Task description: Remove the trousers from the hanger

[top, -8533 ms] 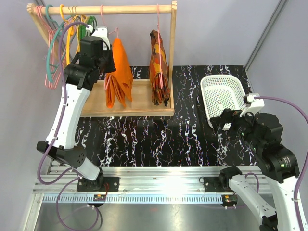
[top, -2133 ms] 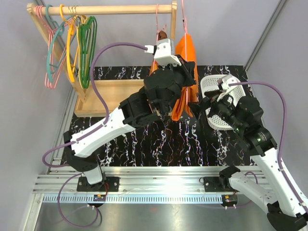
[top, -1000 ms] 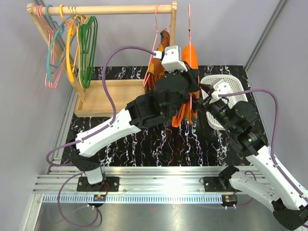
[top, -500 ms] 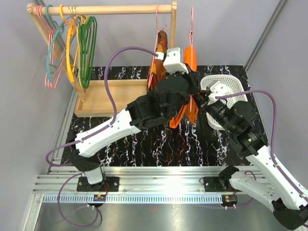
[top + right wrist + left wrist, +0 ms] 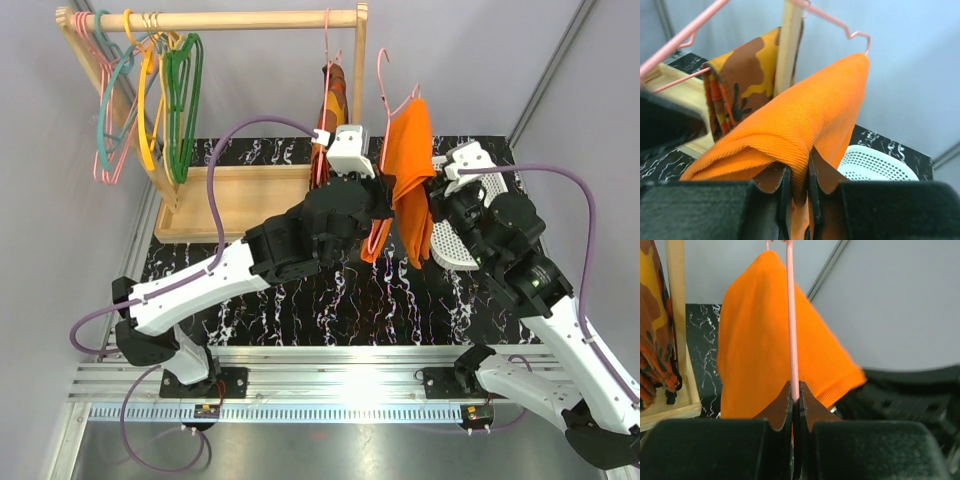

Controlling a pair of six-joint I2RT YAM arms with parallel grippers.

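The bright orange trousers hang over the pale pink hanger, held in the air in front of the rack's right post. My left gripper is shut on the hanger's thin wire, which rises straight up between its jaws. In that view the trousers drape behind the wire. My right gripper is shut on a fold of the trousers, pinched between its jaws. The hanger shows above the cloth.
A wooden rack stands at the back left with several coloured hangers bunched at its left end. A patterned orange-brown garment hangs by the right post. A white basket sits on the black marbled table, partly behind my right arm.
My right gripper has closed on the trousers. The hanger has turned, so the cloth now shows broadside and is drawn toward the right arm.
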